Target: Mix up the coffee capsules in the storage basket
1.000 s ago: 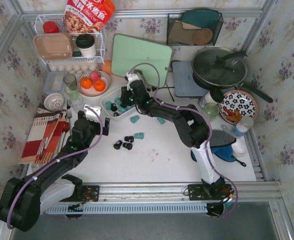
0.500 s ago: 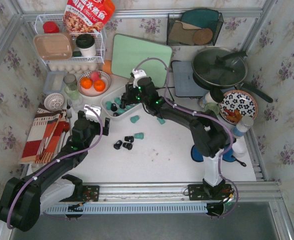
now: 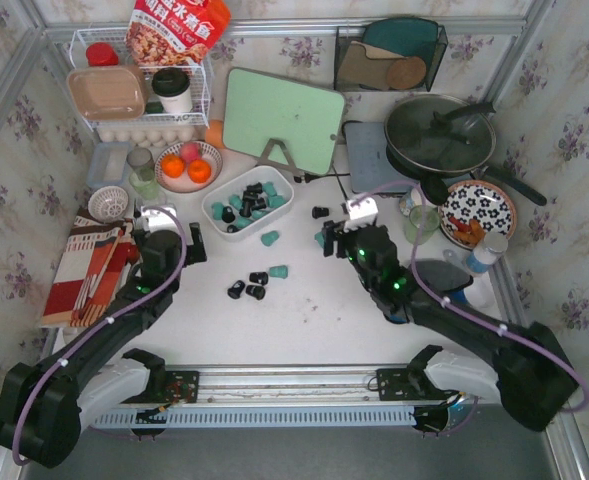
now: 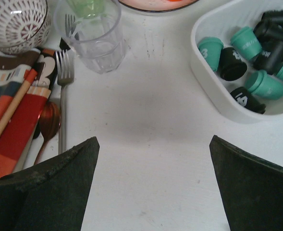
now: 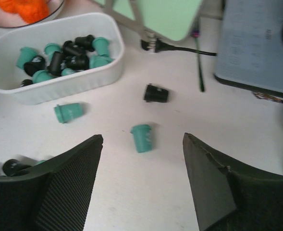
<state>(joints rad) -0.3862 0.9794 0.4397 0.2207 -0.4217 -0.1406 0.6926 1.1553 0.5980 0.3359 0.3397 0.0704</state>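
Note:
The white storage basket (image 3: 286, 192) stands at mid-table and holds several teal and black coffee capsules (image 3: 246, 200). Loose capsules lie on the table: three teal ones, three black ones (image 3: 248, 288) and a single black one (image 3: 320, 212). My right gripper (image 3: 331, 240) is open and empty right of the basket (image 5: 69, 89). A teal capsule (image 5: 142, 138) lies just ahead of its jaws (image 5: 142, 144), with a black one (image 5: 156, 93) beyond. My left gripper (image 3: 179, 238) is open and empty over bare table left of the basket (image 4: 203, 91), jaws wide apart (image 4: 153, 139).
A clear glass (image 4: 91, 38), a patterned bowl (image 4: 16, 21) and a fork (image 4: 62, 96) on a striped mat lie ahead-left of the left gripper. A plate of oranges (image 3: 188, 165) and a green cutting board (image 3: 279, 120) stand behind the basket. A grey hob (image 5: 256, 48) and a cable (image 5: 179, 49) are at right.
My right arm has pulled out of the basket and swung back to the right and nearer, now higher over the table. My left gripper has shifted slightly left.

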